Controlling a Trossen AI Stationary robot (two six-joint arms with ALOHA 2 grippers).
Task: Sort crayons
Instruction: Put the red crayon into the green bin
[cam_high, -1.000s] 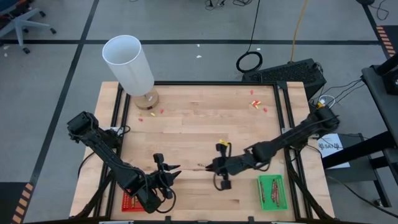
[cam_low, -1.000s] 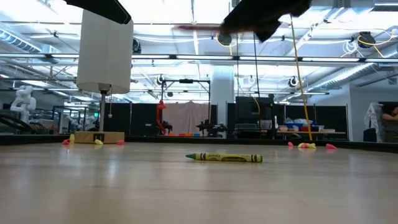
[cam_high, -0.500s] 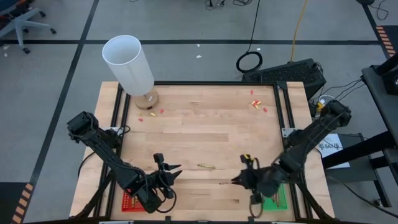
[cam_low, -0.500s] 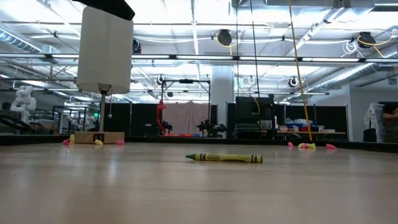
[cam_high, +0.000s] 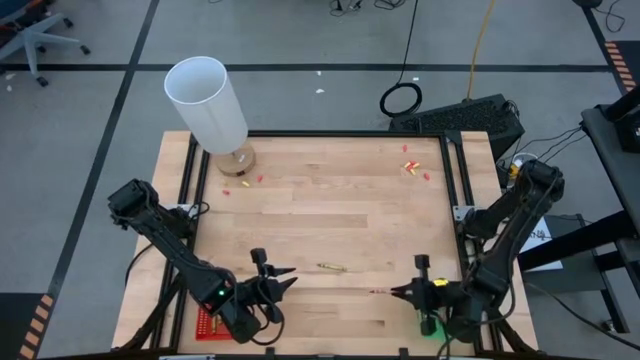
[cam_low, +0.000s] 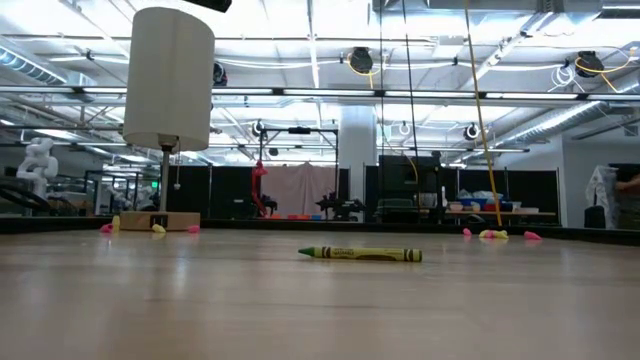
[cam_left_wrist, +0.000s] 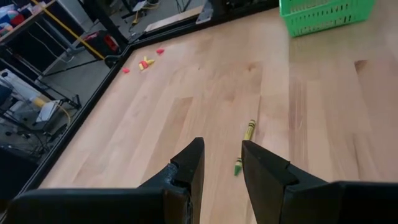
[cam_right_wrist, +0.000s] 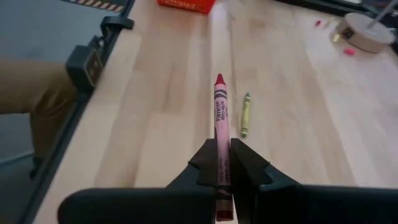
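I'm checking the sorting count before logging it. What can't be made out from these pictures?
- Green tray, high view: contents covered by the right gripper, shut on the red crayon.
- Red tray, high view: mostly under the left arm; contents only partly seen.
- Green crayon: label too small to read.
- Left gripper: open, empty.

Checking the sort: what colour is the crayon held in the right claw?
Red crayon, pinched in the right claw; the right wrist view shows it best.
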